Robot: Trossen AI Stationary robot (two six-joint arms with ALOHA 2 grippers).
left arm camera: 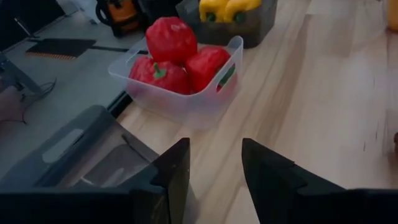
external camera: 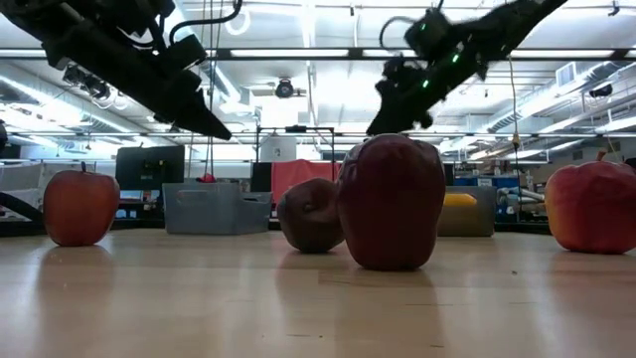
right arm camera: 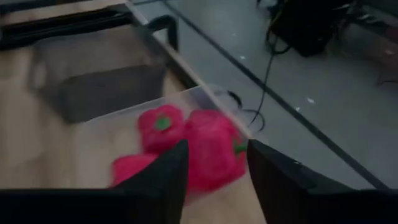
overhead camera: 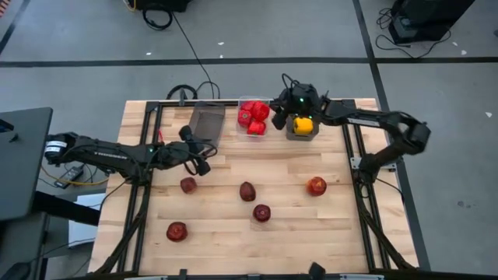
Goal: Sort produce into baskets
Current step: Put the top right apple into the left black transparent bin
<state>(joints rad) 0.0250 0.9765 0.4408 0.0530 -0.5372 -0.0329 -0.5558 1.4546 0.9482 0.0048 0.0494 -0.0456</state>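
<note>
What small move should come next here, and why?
Probably the left gripper, open and empty beside the empty dark grey bin, should drop onto the nearest apple. Five apples lie loose on the table, while the red peppers fill the clear bin and yellow peppers the other grey bin, where the open right gripper hovers.

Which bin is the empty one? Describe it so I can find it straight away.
Look at the far edge of the wooden table, where three bins sit in a row. The empty bin is the dark grey one at the left end, nearest the left end effector. Its neighbour, the clear bin, holds red peppers, and the other grey bin holds yellow peppers.
</note>
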